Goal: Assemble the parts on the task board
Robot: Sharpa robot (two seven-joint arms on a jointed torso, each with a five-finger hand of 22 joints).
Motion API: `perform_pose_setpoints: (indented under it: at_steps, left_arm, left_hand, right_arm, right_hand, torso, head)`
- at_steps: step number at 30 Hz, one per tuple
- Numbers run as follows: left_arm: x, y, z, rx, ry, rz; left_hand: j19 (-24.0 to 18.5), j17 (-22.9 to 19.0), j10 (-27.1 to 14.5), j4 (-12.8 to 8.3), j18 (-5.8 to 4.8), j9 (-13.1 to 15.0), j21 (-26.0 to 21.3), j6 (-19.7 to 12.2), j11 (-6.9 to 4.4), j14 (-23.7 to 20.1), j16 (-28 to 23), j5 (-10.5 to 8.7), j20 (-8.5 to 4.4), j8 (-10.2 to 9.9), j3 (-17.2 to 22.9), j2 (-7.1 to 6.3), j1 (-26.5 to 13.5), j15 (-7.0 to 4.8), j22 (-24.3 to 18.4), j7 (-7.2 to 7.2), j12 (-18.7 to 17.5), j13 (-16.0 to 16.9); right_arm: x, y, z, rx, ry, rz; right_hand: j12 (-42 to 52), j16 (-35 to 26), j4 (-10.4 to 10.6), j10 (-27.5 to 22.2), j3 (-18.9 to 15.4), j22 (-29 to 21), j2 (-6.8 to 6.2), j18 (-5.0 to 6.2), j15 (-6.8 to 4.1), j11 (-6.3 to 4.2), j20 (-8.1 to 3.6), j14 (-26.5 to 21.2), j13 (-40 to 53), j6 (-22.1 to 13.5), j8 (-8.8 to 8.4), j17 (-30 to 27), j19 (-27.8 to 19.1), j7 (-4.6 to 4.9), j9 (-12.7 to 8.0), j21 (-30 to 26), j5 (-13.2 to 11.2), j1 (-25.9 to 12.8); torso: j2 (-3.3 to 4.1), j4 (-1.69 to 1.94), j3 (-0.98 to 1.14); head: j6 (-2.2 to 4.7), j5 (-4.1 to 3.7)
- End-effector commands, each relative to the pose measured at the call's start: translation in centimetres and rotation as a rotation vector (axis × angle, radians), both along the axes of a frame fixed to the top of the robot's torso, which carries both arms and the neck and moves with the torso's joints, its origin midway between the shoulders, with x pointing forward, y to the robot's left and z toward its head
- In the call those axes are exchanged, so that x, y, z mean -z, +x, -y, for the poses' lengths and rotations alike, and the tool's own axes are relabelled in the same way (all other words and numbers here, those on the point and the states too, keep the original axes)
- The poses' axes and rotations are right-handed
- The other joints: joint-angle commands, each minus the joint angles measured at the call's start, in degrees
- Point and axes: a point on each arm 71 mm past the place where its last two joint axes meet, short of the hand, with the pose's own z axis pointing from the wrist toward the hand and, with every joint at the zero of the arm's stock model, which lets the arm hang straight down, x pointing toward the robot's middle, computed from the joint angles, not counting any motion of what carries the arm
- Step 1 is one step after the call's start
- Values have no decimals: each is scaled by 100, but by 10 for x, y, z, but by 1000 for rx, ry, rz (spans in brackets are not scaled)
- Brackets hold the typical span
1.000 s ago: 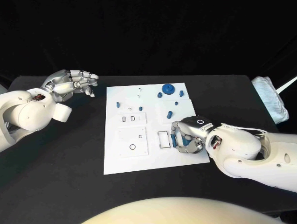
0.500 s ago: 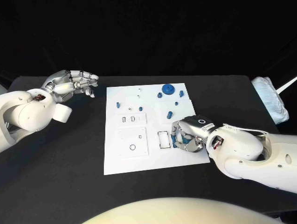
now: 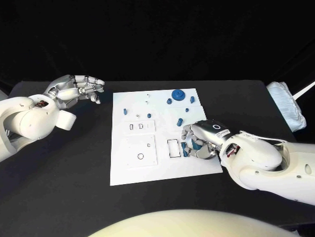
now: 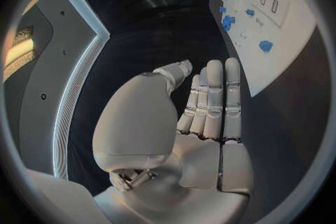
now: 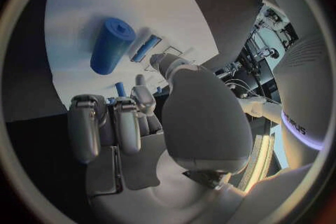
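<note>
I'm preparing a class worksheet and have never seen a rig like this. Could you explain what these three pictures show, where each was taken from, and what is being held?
A two-armed robot sits at a black table. One picture looks down from its head; the round ones come from cameras at each wrist. A white task board carries small blue parts, such as a round one at its far edge. The left robot hand is off the board over the table, fingers loosely curled, holding nothing. The right robot hand is over the board's right side; the right wrist view shows a blue cylinder lying ahead of it. Whether it holds anything is unclear.
</note>
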Motion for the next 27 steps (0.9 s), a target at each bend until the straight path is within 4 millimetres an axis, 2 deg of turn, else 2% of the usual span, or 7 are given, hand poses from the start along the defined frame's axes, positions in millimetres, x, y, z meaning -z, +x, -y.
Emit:
perform_pose_setpoints:
  at_steps: [1,7,12,13,16,19,27]
  left_arm:
    - [-1,0,2,19,-5,3]
    - [-1,0,2,19,-5,3]
    - [-1,0,2,19,-4,3]
    - [-1,0,2,19,-4,3]
    - [-1,-1,2,19,-4,3]
    - [-1,-1,2,19,-4,3]
    - [-1,-1,2,19,-4,2]
  left_hand:
    - [4,-5,-33,-20,77,-5,-31,-52,-6,-26,38,-13,33,15,-16,4,-56,8,-2,162,39,-5]
    - [4,-5,-33,-20,77,-5,-31,-52,-6,-26,38,-13,33,15,-16,4,-56,8,-2,162,39,-5]
    - [4,-5,-33,-20,77,-5,-31,-52,-6,-26,38,-13,33,15,-16,4,-56,8,-2,162,39,-5]
    - [4,-5,-33,-20,77,-5,-31,-52,-6,-26,38,-13,33,15,-16,4,-56,8,-2,162,39,-5]
    - [4,-5,-33,-20,77,-5,-31,-52,-6,-26,38,-13,33,15,-16,4,-56,8,-2,162,39,-5]
    - [4,-5,-33,-20,77,-5,-31,-52,-6,-26,38,-13,33,15,-16,4,-56,8,-2,162,39,-5]
    - [4,-5,-33,-20,77,-5,-31,-52,-6,-26,38,-13,33,15,-16,4,-56,8,-2,162,39,-5]
  right_arm:
    - [0,-1,0,-18,-1,4]
    - [5,-3,-2,-51,-67,-49]
    - [7,-4,-4,-79,-97,-59]
    - [7,-5,-5,-83,-101,-55]
    - [6,-5,-5,-91,-110,-44]
    - [6,-4,-6,-94,-117,-31]
    - [4,-3,-6,-85,-112,1]
  right_hand:
    - [28,23,-69,-26,-10,1355,-5,-15,-24,5,-23,544,-11,-42,-36,1364,435,4,8,-14,-21,-50]
    - [-39,-52,-396,-300,-369,1300,14,23,50,92,38,504,-173,-350,-114,1272,368,98,29,-227,-131,-157]
    - [30,-69,-541,-403,-731,1266,46,50,88,125,79,488,-176,-512,188,1251,324,114,194,-364,-503,-50]
    - [64,-69,-544,-375,-770,1264,48,52,81,116,77,487,-140,-491,322,1251,321,97,256,-373,-550,-43]
    - [173,-59,-500,-289,-808,1268,37,49,-7,15,7,492,-54,-757,1324,1262,330,-7,717,-364,-519,-48]
    - [219,-37,-464,-210,-769,1284,38,38,-64,-55,-48,507,-10,-893,2006,1290,353,-92,1018,-306,-336,-73]
    - [261,-4,-435,-94,-640,1308,33,21,-115,-117,-98,527,58,-967,2402,1333,383,-154,1196,-219,-127,-89]
  torso:
    - [-1,0,-3]
    - [-1,1,-5]
    - [0,0,-4]
    - [-2,-1,-7]
    - [0,1,-7]
    - [1,5,-6]
    - [4,0,-3]
  head:
    - [2,0]
    - [-9,0]
    - [-12,2]
    - [-17,5]
    - [-24,2]
    - [-21,6]
    - [-19,11]
